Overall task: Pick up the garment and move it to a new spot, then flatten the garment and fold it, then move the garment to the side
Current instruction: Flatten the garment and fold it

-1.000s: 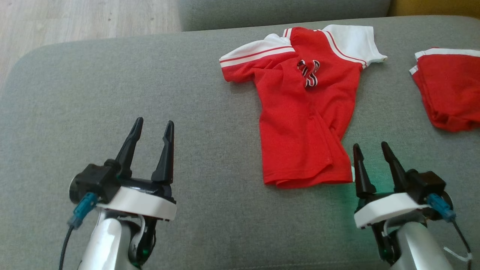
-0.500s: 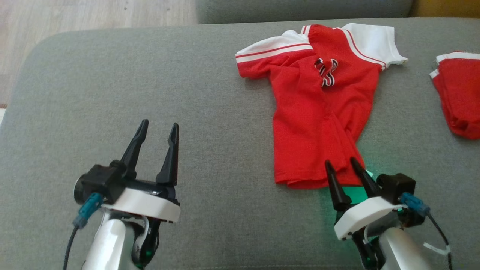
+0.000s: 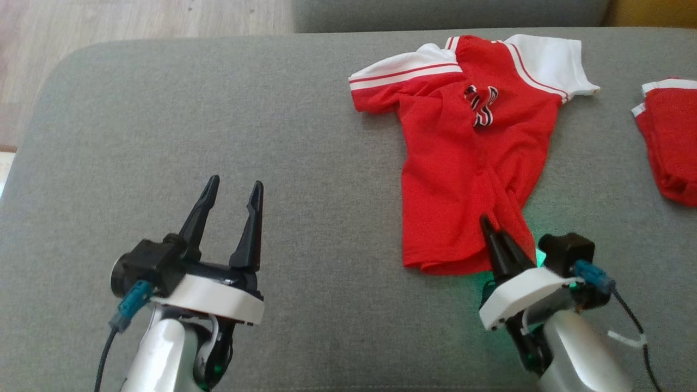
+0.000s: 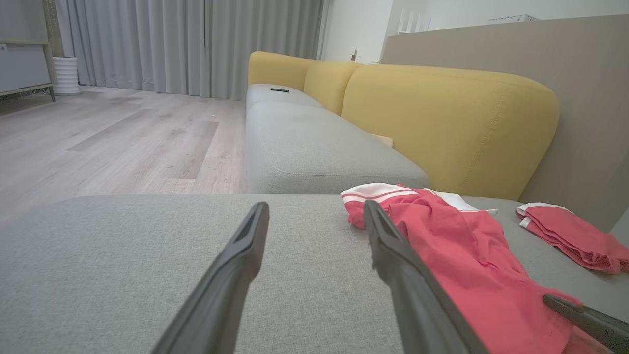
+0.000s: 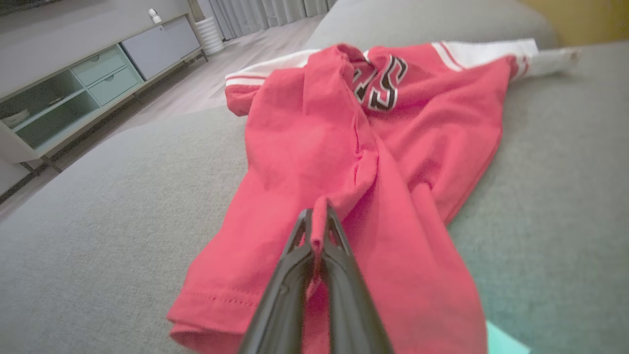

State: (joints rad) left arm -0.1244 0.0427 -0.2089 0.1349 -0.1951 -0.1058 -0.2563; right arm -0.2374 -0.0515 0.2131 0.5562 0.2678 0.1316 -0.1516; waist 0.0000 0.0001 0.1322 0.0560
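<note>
Change: the right gripper (image 3: 493, 226) had come from just beside the lower right corner of the shirt (image 3: 463, 163) onto the cloth. Its fingers, spread a second before, had closed together. The left gripper (image 3: 235, 182) had kept its pose, and the head view itself had shifted a little.
Shirt, place: on the grey seat (image 3: 218, 109), right of centre in the head view, with the collar end far from the robot and the hem near it.
Shirt, look: red body, with white red-striped sleeves spread to the left and right. Black-and-white lettering was creased at the chest. A long ridge of cloth ran down the middle toward the hem, so it lay rumpled, not flat.
Left arm: over bare seat, well left of the shirt, with the fingers pointing forward. The jaws were wide, with nothing between them.
Right arm: at the lower right of the shirt, just above the hem, with the fingers pointing forward and slightly left. The jaws were pinched on a small raised fold of red cloth, which stood up between the tips in the right wrist view.
Green glow (image 3: 536, 256): on the seat beside the right gripper.
Far right: a second red garment (image 3: 667, 141) with white trim lay apart from the shirt, at the edge of the head view.
</note>
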